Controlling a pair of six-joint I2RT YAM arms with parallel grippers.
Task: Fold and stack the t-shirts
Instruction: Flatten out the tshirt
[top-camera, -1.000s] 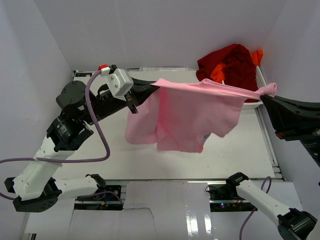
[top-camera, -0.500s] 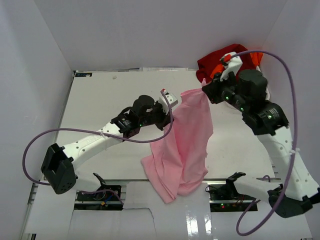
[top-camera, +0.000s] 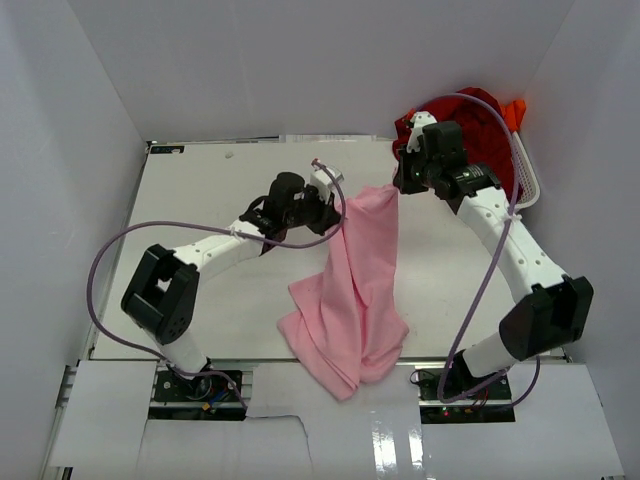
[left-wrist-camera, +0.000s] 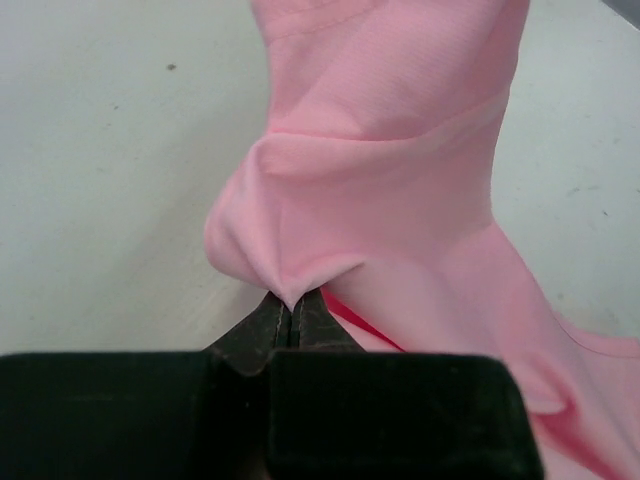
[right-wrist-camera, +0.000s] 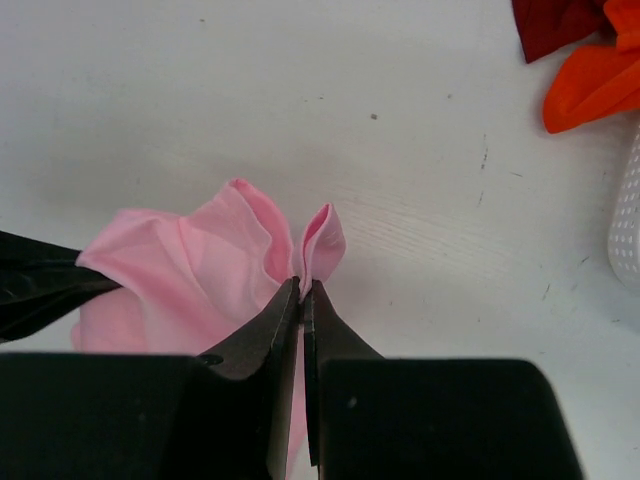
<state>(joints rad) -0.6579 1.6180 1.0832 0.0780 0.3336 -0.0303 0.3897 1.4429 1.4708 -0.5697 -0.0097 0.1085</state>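
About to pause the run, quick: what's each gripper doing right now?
Left gripper: shut on the pink t-shirt.
Right gripper: shut on the same pink t-shirt.

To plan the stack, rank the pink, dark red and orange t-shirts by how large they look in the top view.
1. pink t-shirt: largest by far.
2. dark red t-shirt: smaller, bunched and partly covered.
3. orange t-shirt: only a small patch shows, so its real size is unsure.

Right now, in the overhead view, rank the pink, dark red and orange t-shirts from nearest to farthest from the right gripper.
1. Pink t-shirt: pinched in the right gripper, mid-table.
2. Dark red t-shirt: just behind it, far right.
3. Orange t-shirt: peeking out beyond the red one, far-right corner.
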